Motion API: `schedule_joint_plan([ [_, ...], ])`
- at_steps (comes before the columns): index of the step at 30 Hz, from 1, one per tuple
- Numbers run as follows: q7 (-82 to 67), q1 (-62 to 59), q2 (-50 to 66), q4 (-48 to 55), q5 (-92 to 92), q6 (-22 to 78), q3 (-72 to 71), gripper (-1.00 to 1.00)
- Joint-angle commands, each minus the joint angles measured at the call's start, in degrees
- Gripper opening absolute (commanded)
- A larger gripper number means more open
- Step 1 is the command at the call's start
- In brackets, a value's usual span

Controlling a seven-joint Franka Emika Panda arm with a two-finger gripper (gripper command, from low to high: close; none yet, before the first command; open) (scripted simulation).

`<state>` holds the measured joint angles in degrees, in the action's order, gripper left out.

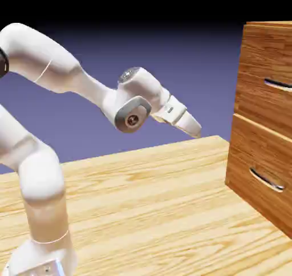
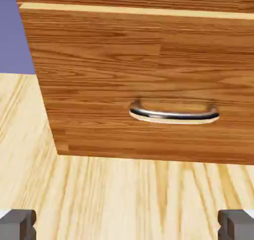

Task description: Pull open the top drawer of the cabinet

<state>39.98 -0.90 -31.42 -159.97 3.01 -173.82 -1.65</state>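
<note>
Exterior view shows the white arm bent over the counter [image 1: 148, 201], with the hand [image 1: 193, 128] held in the air and pointing toward the cabinet [image 1: 259, 64]. The hand is well apart from the cabinet and touches nothing. The top drawer [image 1: 268, 89] is ahead of the hand and a little higher than its tip. Its silver handle [image 1: 278, 85] is seen only in part at the picture's edge. The drawer front sits in line with the cabinet face, so it is closed. A second drawer [image 1: 259, 166] with its own handle [image 1: 266, 181] is ahead of the hand and lower.

Hand view shows the two grey fingertips [image 2: 17, 224] at the bottom corners, far from each other, with only bare counter between them. The hand is open wide and holds nothing. Ahead of the fingers there is one wooden drawer front [image 2: 99, 60] with a curved silver handle [image 2: 173, 114], a little to the right of the middle between the fingers. Which drawer this is, the view alone does not tell. A pale seam line runs above this front.
</note>
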Motion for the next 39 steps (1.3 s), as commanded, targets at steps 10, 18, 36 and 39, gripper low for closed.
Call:
schedule_joint_plan([
  [10,-20.51,-13.14,10.25,8.52,24.92,1.59,-13.72,1.0],
  [18,-36.91,-23.64,18.46,15.33,44.86,2.86,-24.7,1.0],
  [36,-73.82,-47.28,36.91,30.66,89.71,5.72,-49.39,1.0],
  [39,-79.98,-51.23,39.99,33.21,97.18,6.19,-53.51,1.0],
])
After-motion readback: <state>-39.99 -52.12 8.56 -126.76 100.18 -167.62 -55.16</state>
